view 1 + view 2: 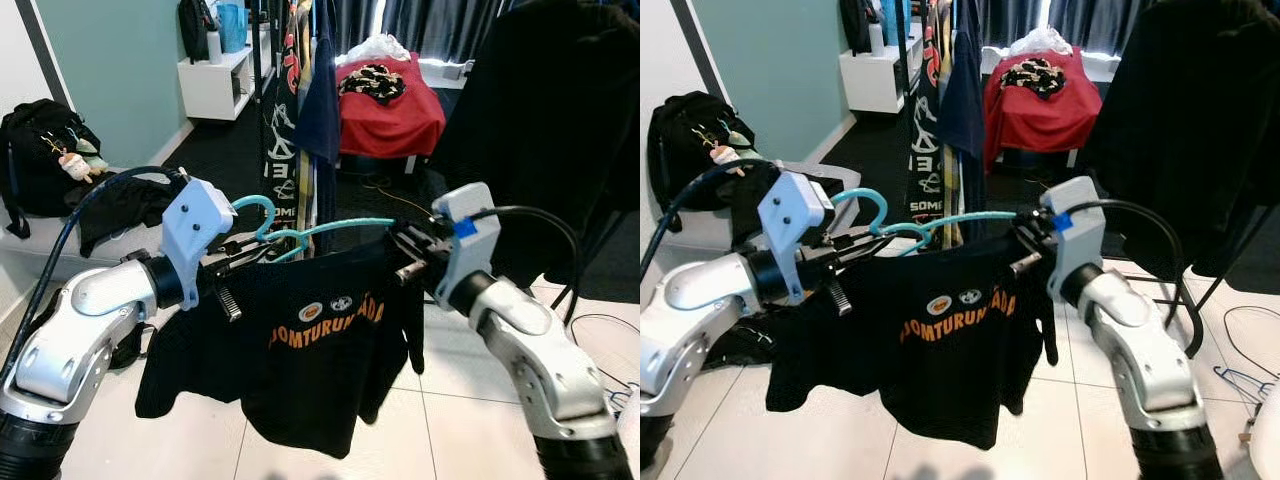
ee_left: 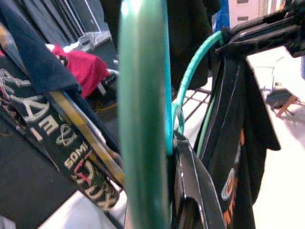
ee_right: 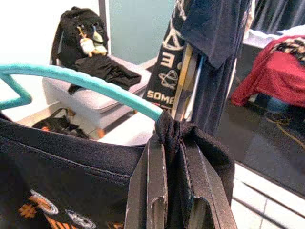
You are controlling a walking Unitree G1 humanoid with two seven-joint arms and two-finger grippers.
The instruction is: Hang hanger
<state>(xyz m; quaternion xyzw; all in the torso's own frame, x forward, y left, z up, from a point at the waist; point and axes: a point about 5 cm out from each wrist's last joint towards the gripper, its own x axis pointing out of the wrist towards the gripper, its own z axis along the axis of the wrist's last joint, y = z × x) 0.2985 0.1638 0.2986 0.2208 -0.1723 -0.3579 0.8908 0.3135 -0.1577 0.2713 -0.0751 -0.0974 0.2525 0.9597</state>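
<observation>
A teal plastic hanger [image 1: 340,226] carries a black T-shirt [image 1: 320,350] with orange lettering, held up between my two arms. My left gripper [image 1: 265,248] is shut on the hanger just below its hook [image 1: 256,205], and the teal bar [image 2: 143,119] runs close along its fingers. My right gripper [image 1: 402,247] is shut on the hanger's right shoulder, pinching the shirt cloth over the teal end [image 3: 95,83] between its fingers [image 3: 157,191]. Straight ahead, just beyond the hanger, is a clothes rack with several hanging garments [image 1: 318,110].
A black backpack [image 1: 40,150] and dark clothes lie on a grey bench [image 1: 40,240] at the left. A red-covered bed [image 1: 395,115] and a white shelf [image 1: 215,80] stand at the back. A large dark garment [image 1: 550,120] hangs at the right. Cables [image 1: 600,330] trail on the tiled floor.
</observation>
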